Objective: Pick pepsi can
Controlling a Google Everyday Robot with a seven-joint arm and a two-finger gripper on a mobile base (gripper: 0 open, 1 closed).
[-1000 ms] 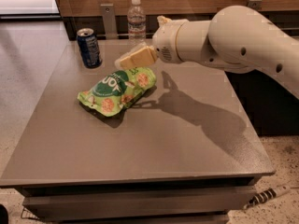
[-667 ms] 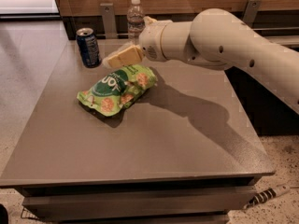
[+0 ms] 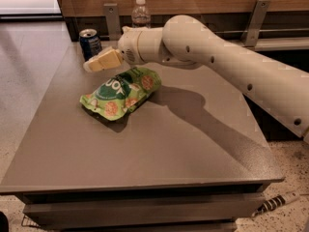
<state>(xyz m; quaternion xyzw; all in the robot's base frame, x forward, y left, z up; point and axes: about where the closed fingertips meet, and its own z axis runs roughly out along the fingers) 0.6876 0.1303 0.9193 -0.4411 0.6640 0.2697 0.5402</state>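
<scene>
The pepsi can (image 3: 90, 42) stands upright at the far corner of the surface (image 3: 145, 149), close to its back edge. The end effector (image 3: 94, 65) hangs just in front of the can on the camera's side, raised above the surface with its pale tip aimed toward the lower part of the can. It looks apart from the can, though only narrowly. It carries nothing, and nothing appears to touch it. Whether it is spread or pressed together cannot be told from this angle, because it shows only as a single pale wedge.

The step in hand looks like the final approach to the can. To do it well, the end effector should be wide enough to pass around the can's body before it closes in. It should also come level with the can's middle, not its rim — a light can this near the edge could be nudged off or tipped by a glancing touch.

The green snack bag (image 3: 120, 93) lies nearer the camera than the can, just beyond the end effector's underside, so a low path risks dragging it. The water bottle (image 3: 140, 13) stands behind the can's line, off toward the arm — clear of a straight reach.
</scene>
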